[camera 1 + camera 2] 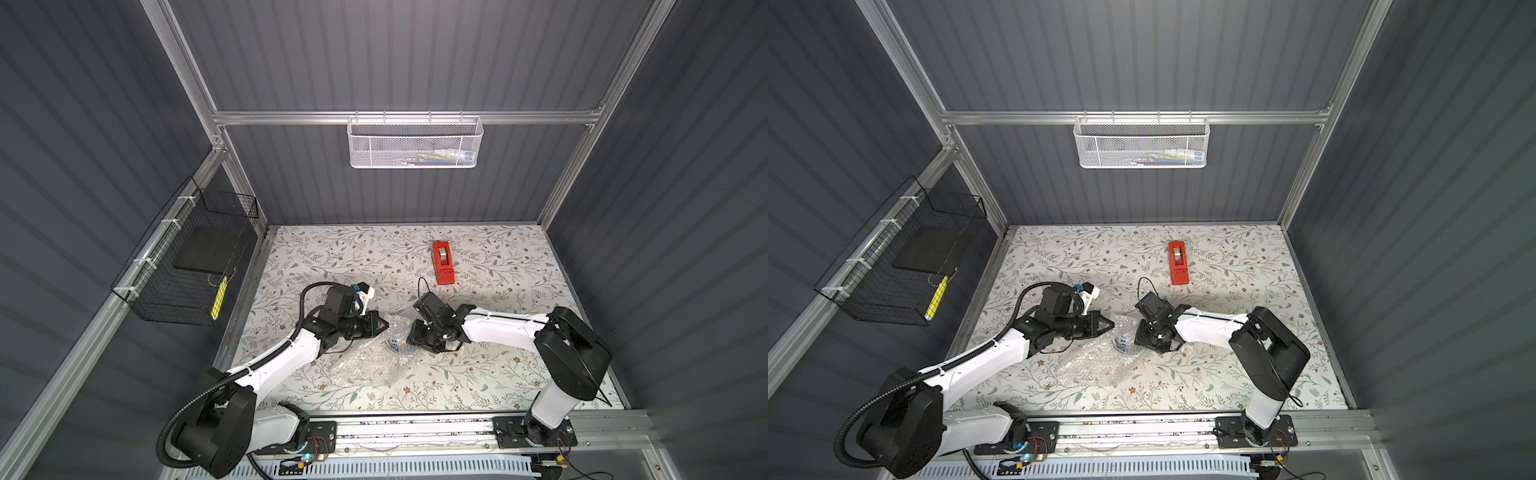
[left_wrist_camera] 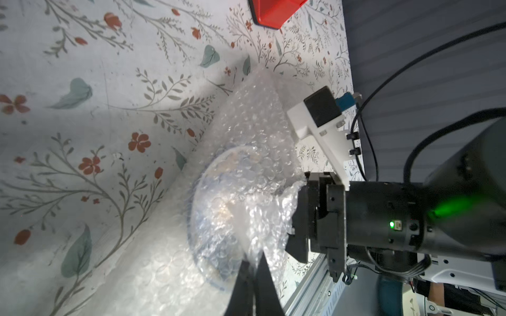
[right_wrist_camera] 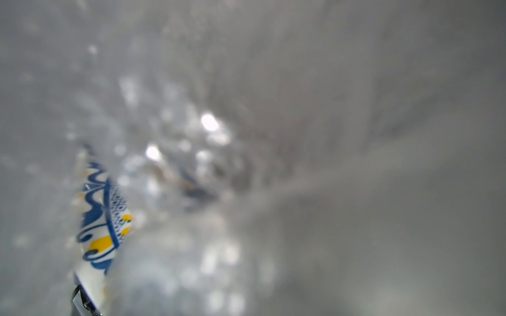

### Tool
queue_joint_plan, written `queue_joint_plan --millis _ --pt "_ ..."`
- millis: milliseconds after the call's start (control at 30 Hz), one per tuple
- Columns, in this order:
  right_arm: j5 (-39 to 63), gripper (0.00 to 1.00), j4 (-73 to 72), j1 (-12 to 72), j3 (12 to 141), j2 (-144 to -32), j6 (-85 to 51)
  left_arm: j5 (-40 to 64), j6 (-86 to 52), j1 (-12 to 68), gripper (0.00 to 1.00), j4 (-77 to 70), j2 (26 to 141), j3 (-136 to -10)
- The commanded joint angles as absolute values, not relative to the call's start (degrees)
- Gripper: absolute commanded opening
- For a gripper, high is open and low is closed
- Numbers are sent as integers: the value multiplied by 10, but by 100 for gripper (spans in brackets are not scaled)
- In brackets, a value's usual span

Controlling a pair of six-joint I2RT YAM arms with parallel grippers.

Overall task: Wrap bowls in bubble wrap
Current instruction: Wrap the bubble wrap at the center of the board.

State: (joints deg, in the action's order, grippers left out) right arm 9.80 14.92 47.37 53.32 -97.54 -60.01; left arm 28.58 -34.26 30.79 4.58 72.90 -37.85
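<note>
Most of the bubble wrap (image 1: 361, 368) lay loose toward the front edge of the bench (image 1: 478, 374), slack that looked enough for further folds. Beyond it the bowl (image 1: 395, 343) sat half-swaddled between both arms. The left gripper (image 1: 384, 324) was pinched tight on a flap of wrap. The right gripper (image 1: 412, 334) stood partly apart against the bundle, its hold unclear. Done well, the flap would be drawn taut over the rim while the bowl was steadied. Farthest off stood the red tape dispenser (image 1: 443, 262).

Robot lab cell, aluminium frame (image 1: 407, 117), grey panels (image 1: 415, 54)
</note>
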Motion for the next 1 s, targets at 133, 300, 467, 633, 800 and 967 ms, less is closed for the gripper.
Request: queue_joint_plan --millis 133,300,467,633,800,967 --pt "136 55 76 463 484 -935 -631 278 -365 353 0 9 773 -374" --pt "167 61 8 454 442 -902 -661 267 -366 363 0 8 793 -367" --pt "207 71 -63 436 406 -892 -683 265 -366 367 0 -3 808 -364" --pt "237 77 -124 429 386 -900 -709 259 -364 382 0 -3 821 -367" --pt "234 84 -137 425 372 -880 -718 253 -361 388 0 -7 835 -365" --pt "239 87 -114 415 370 -862 -707 248 -355 391 0 -2 847 -369"
